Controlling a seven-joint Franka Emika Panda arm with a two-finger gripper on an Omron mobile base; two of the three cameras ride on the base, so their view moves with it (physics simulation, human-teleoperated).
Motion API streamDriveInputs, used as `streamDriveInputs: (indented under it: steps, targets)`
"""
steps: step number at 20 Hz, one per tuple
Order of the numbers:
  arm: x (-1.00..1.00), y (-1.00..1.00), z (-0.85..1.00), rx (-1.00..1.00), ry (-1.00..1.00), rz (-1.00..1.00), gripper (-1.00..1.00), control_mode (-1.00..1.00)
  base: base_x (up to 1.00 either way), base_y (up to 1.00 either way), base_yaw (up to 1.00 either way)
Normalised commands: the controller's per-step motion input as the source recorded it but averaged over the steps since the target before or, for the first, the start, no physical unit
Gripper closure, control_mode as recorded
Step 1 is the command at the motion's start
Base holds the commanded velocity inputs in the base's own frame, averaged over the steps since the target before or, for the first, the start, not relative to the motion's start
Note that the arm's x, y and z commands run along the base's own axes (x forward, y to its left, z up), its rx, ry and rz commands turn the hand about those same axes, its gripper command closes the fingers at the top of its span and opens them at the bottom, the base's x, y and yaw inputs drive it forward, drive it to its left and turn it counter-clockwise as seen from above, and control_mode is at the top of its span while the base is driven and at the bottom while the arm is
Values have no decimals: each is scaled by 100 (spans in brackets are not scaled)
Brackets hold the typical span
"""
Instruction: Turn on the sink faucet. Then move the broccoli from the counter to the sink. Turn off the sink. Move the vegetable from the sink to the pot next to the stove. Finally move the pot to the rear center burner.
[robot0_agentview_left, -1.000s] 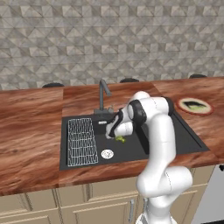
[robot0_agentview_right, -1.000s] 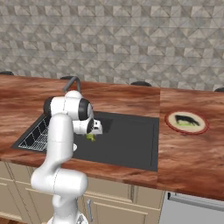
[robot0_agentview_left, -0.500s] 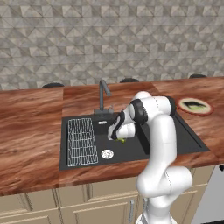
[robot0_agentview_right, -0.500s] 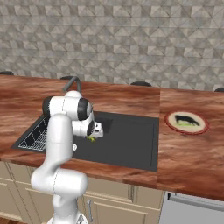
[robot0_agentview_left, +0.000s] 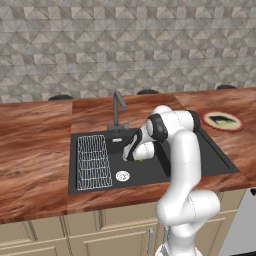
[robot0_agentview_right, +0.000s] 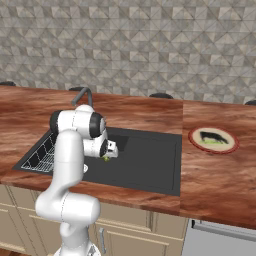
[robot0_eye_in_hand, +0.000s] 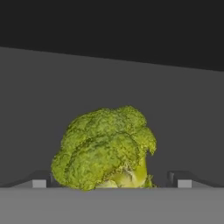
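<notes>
The broccoli (robot0_eye_in_hand: 105, 148) lies on the dark floor of the sink (robot0_agentview_left: 200, 155), a bushy green head with a pale stem. My gripper (robot0_eye_in_hand: 111, 183) is down in the basin right at it, open, with one fingertip on each side of the broccoli and a gap on both sides. From the base cameras the hand (robot0_agentview_left: 134, 151) hangs low over the sink floor and a bit of green broccoli (robot0_agentview_left: 141, 160) peeks out under it. The broccoli (robot0_agentview_right: 106, 159) shows the same way below the gripper (robot0_agentview_right: 107, 151). The faucet (robot0_agentview_left: 118, 107) stands at the sink's back rim, and I see no water from it.
A wire rack (robot0_agentview_left: 94, 161) fills the sink's left part, with the drain (robot0_agentview_left: 122, 175) beside it. A round plate (robot0_agentview_left: 223, 121) with a dark cow pictured on it sits on the wooden counter right of the sink. The stone wall runs behind the counter.
The hand has sunk slightly lower toward the broccoli in the basin. The jaws have stayed open and the broccoli has not moved.
</notes>
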Motion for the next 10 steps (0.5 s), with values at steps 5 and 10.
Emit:
streamDriveInputs:
  steps: [5,10]
  targets:
    - [26,14,0,0,-5,0,-100,-100,0,0,0]
    - [7,12,-3,0,-2,0,-100,-100,0,0,0]
